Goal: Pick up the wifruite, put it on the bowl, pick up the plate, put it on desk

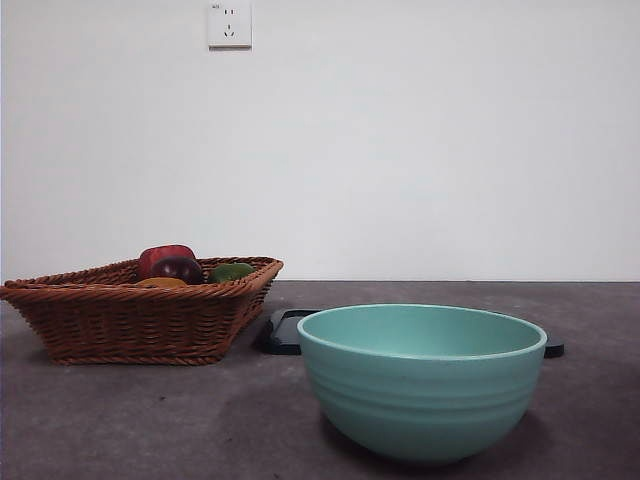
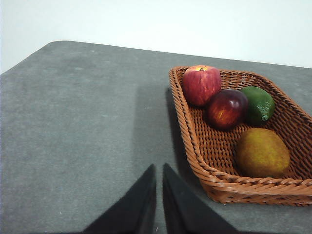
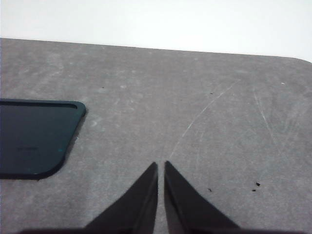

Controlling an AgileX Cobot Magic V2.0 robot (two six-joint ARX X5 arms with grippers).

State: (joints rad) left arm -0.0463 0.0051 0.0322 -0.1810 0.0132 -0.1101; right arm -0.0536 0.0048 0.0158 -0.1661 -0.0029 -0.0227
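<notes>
The orange-brown wifruite (image 2: pixel 262 152) lies in a wicker basket (image 2: pixel 204 161), and only its top (image 1: pixel 162 283) shows over the rim in the front view. The mint-green bowl (image 1: pixel 421 380) stands near and large on the desk (image 1: pixel 120 420). Behind the bowl lies the dark flat plate (image 1: pixel 285 330), whose rounded corner (image 3: pixel 34 139) shows in the right wrist view. My left gripper (image 2: pixel 159 168) hovers shut over bare desk beside the basket. Over bare desk beside the plate, my right gripper (image 3: pixel 161 165) is shut too. Neither holds anything.
A red apple (image 2: pixel 201 84), a dark red fruit (image 2: pixel 225 108) and a green fruit (image 2: pixel 258 104) share the basket with the wifruite. A white wall with a socket (image 1: pixel 229 24) rises behind the desk.
</notes>
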